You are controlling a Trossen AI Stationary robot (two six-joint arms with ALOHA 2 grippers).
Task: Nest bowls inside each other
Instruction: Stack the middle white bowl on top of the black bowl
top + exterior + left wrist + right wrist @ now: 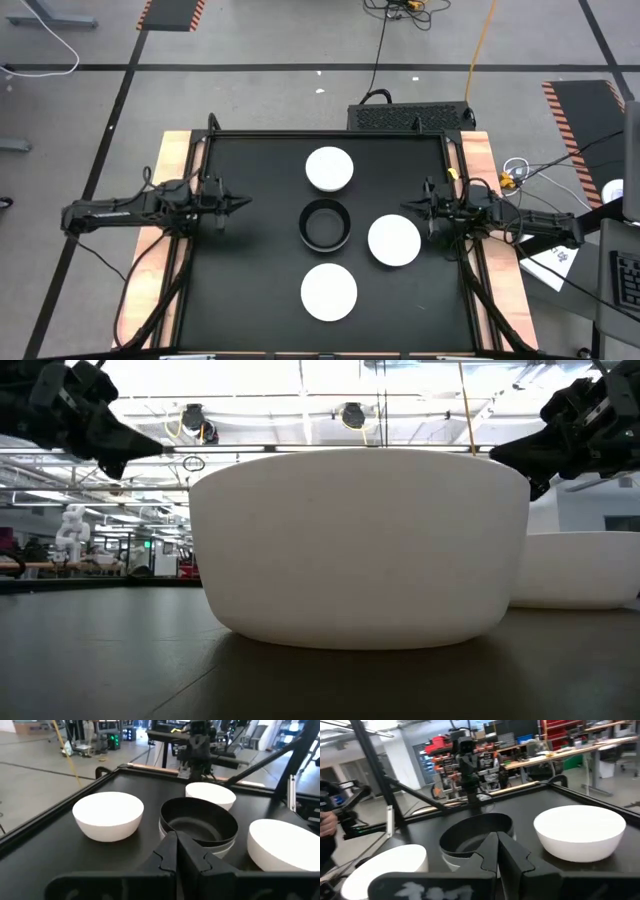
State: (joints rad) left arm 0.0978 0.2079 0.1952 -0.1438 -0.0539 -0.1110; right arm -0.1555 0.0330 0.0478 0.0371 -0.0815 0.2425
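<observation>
Three white bowls stand apart on their bases on the black table: a far one [329, 168] [108, 815] [580, 837], a right one [394, 241] [210, 795] and a near one [329, 291] [360, 540] [285, 845]. At the centre, the black bowl [324, 224] [200, 822] [475, 837] sits nested in a lighter bowl, of which only the rim [220, 851] shows. My left gripper [240, 202] [176, 840] hovers shut to the left of the black bowl. My right gripper [408, 206] [496, 842] hovers shut by the right white bowl.
The black table top has a raised dark frame [330, 133] and wooden side strips [172, 150]. Bare table lies between my left gripper and the bowls [260, 260]. A black box with cables [410, 115] sits beyond the far edge. The room beyond shows benches and equipment.
</observation>
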